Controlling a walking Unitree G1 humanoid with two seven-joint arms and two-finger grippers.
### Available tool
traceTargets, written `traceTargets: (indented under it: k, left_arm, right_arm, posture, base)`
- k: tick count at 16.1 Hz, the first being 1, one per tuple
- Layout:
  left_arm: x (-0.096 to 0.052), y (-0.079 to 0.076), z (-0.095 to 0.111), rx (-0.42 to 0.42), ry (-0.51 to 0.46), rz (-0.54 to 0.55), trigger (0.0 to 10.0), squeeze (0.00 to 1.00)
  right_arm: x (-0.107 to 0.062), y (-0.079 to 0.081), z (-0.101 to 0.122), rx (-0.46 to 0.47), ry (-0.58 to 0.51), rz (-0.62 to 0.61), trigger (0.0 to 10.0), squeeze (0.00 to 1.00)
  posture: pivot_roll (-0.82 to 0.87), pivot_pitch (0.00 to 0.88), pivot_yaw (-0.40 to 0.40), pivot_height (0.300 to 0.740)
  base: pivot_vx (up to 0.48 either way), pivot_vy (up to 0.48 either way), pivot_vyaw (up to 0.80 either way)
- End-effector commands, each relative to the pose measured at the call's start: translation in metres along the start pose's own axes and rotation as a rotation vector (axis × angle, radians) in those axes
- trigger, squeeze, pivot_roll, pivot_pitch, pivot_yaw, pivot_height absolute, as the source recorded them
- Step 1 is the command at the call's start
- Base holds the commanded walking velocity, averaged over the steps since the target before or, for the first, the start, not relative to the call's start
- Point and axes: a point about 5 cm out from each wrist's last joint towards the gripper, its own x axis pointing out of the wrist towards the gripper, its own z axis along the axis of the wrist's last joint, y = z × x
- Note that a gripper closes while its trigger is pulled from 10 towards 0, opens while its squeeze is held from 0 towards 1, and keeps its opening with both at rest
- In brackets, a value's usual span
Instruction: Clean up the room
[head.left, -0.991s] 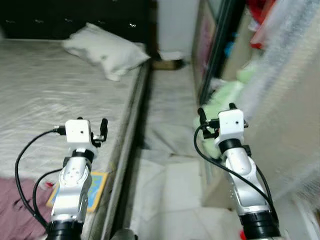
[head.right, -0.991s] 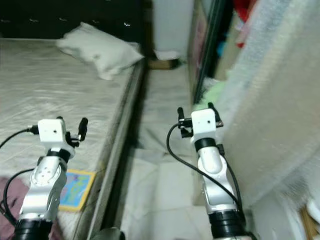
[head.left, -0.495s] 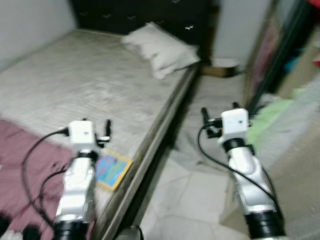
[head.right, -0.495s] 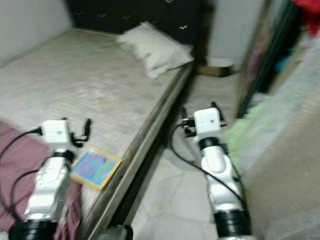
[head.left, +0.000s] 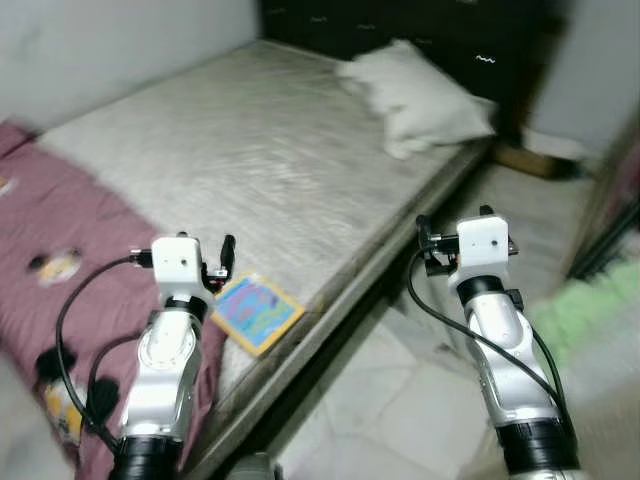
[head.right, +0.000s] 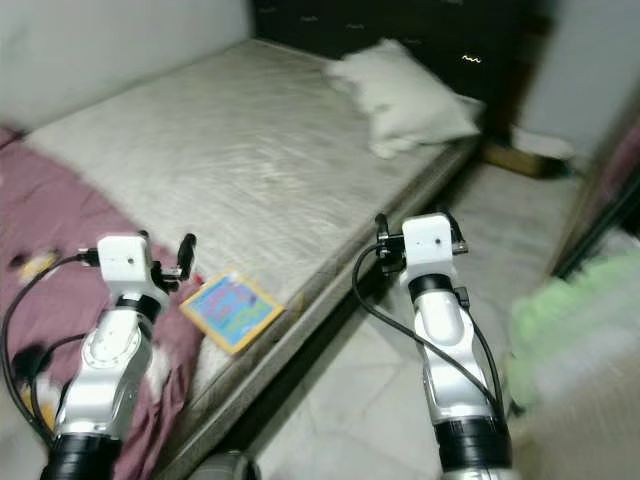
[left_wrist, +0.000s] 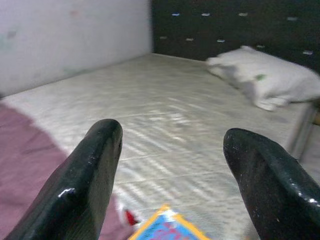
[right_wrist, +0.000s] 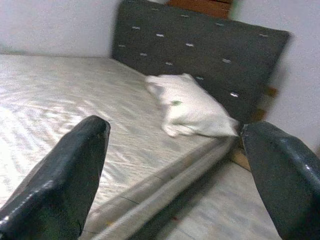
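Both end effectors hang empty with fingers spread: the left end effector (left_wrist: 167, 185) low in the frame over the bed's near edge, the right end effector (right_wrist: 175, 185) over the floor gap beside the bed (head.left: 250, 170). A colourful book (head.left: 257, 309) lies flat at lower centre, just beside a maroon blanket (head.left: 60, 260). It looks thin, light and stiff; pinching an overhanging edge seems best. The pillow (head.left: 420, 95), upper right, would be soft.

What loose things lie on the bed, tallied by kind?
Pillow: 1
Colourful book: 1
Maroon blanket: 1
Total: 3. The cartoon figures on the blanket are part of its print, so they are left out.
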Motion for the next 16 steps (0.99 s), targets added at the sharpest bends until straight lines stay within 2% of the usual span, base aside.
traceTargets:
  k: [1,16]
  left_arm:
    - [-0.0004,0.0029,-0.0008,0.006,0.007,0.009,10.0,0.00]
    - [-0.0003,0.0013,-0.0026,0.015,0.011,0.001,10.0,0.00]
  right_arm:
    - [0.0014,0.0041,0.0032,0.007,-0.012,0.017,10.0,0.00]
    - [0.0007,0.0056,0.0019,0.005,-0.012,0.032,10.0,0.00]
  posture:
    - [0.00,0.000,-0.017,0.740]
    - [0.00,0.000,-0.018,0.740]
  base:
    - [0.000,0.000,0.80]
    - [0.000,0.000,0.80]
